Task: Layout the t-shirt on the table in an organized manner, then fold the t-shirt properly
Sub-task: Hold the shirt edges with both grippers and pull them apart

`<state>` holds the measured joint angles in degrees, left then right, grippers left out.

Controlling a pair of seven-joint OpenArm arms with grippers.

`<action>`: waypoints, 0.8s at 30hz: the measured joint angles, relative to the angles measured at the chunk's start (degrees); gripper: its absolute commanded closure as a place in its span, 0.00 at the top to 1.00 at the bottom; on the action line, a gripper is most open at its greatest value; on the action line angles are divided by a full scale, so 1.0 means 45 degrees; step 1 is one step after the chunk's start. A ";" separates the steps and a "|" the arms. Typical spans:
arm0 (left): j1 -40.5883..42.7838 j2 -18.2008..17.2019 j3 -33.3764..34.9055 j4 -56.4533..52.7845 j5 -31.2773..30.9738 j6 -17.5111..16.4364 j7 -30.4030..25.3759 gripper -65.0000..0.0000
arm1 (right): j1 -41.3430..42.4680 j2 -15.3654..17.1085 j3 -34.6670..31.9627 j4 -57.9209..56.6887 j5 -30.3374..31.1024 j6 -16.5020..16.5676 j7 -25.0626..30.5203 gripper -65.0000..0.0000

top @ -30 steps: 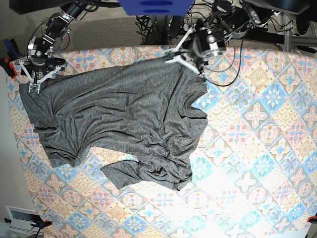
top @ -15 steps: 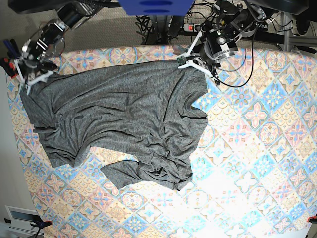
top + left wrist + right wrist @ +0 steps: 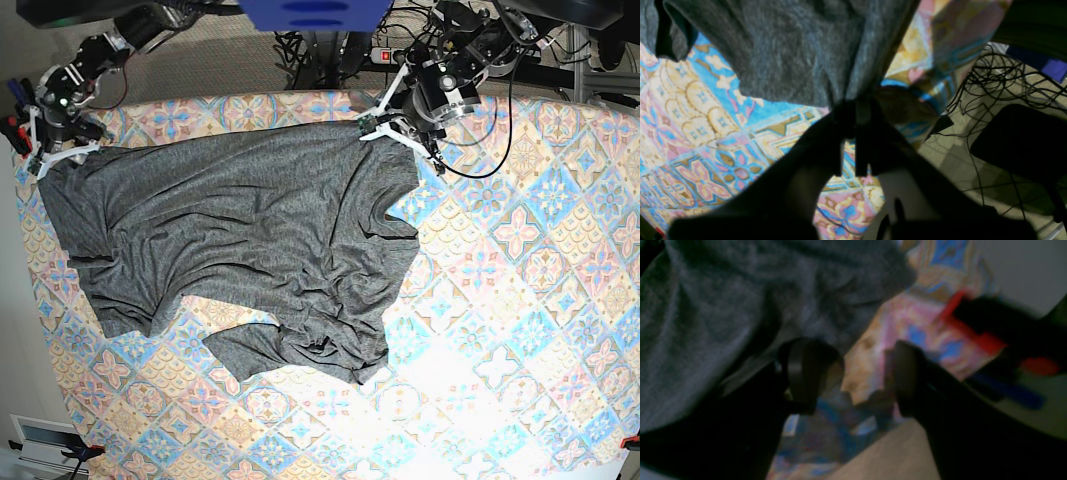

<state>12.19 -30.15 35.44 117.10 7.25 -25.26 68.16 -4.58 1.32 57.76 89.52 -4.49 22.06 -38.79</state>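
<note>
The dark-grey t-shirt (image 3: 250,230) lies spread but wrinkled over the left half of the table (image 3: 520,300), its lower part bunched in folds. My left gripper (image 3: 374,128) is at the shirt's far right corner. In the left wrist view this gripper (image 3: 855,110) is shut on a pinch of the t-shirt (image 3: 800,53), which hangs lifted above the patterned table (image 3: 706,140). My right gripper (image 3: 50,160) hovers at the shirt's far left corner. In the right wrist view it (image 3: 857,373) stands open with only the table (image 3: 873,340) between its fingers, the t-shirt (image 3: 706,313) just beside one finger.
Red and black clamps (image 3: 12,128) grip the table's left edge, also seen as a red clamp (image 3: 973,333) close beyond my right gripper. Loose cables (image 3: 1000,76) lie on the floor past the table's far edge. A white box (image 3: 40,440) sits at the lower left.
My right gripper has moved toward the table's far left corner, staying open. My left gripper shifted slightly right with the shirt corner in it, straightening the shirt's far edge.
</note>
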 measured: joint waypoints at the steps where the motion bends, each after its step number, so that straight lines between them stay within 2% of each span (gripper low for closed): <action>1: 0.0000 0.0000 0.0000 0.0000 0.0029 0.0000 0.0000 0.06 | 0.0000 0.0189 0.0000 0.0000 0.0000 -0.0034 0.0000 0.52; 3: -0.0024 0.0005 0.0000 0.0000 0.0015 -0.0005 -0.0005 0.06 | 0.0000 0.0398 0.0000 0.0049 -0.0005 -0.0049 0.0087 0.52; 8: -0.0024 0.0000 0.0000 -0.0010 0.0024 0.0000 0.0000 0.06 | 0.0005 0.0306 0.0024 0.0228 0.0015 -0.0029 0.0024 0.52; 12: -0.0029 0.0005 -0.0015 -0.0131 0.0029 0.0000 -0.0005 0.06 | 0.0015 0.0986 -0.0005 0.0121 0.0010 0.0083 0.0058 0.52; 15: -0.0029 0.0039 -0.0029 -0.0165 0.0024 -0.0005 0.0000 0.06 | 0.0209 0.1083 0.0092 -0.0311 -0.0029 0.1768 0.0136 0.52; 16: -0.0029 0.0078 -0.0034 -0.0165 0.0034 -0.0005 -0.0005 0.06 | 0.0476 0.0933 0.0117 -0.0529 -0.0044 0.2055 -0.0136 0.52; 18: -0.0029 0.0107 -0.0029 -0.0165 0.0024 -0.0005 -0.0010 0.06 | 0.1224 0.0719 0.0083 -0.0874 -0.0185 0.2011 -0.0219 0.52; 20: -0.0029 0.0102 -0.0034 -0.0175 0.0029 -0.0005 0.0000 0.06 | 0.1812 0.0811 0.0000 -0.0952 0.0087 0.2079 0.0058 0.52; 21: -0.0029 0.0102 -0.0049 -0.0180 0.0068 0.0000 -0.0005 0.06 | 0.1972 0.0923 -0.0024 -0.0962 0.0170 0.2059 0.0384 0.52; 24: -0.0029 0.0102 -0.0049 -0.0180 0.0068 0.0000 -0.0005 0.06 | 0.1812 0.1054 0.0010 -0.1282 0.0029 0.1982 0.0228 0.52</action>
<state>12.05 -29.69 35.22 116.29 7.55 -25.26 68.14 3.57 6.07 57.80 83.74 -4.36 30.98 -37.76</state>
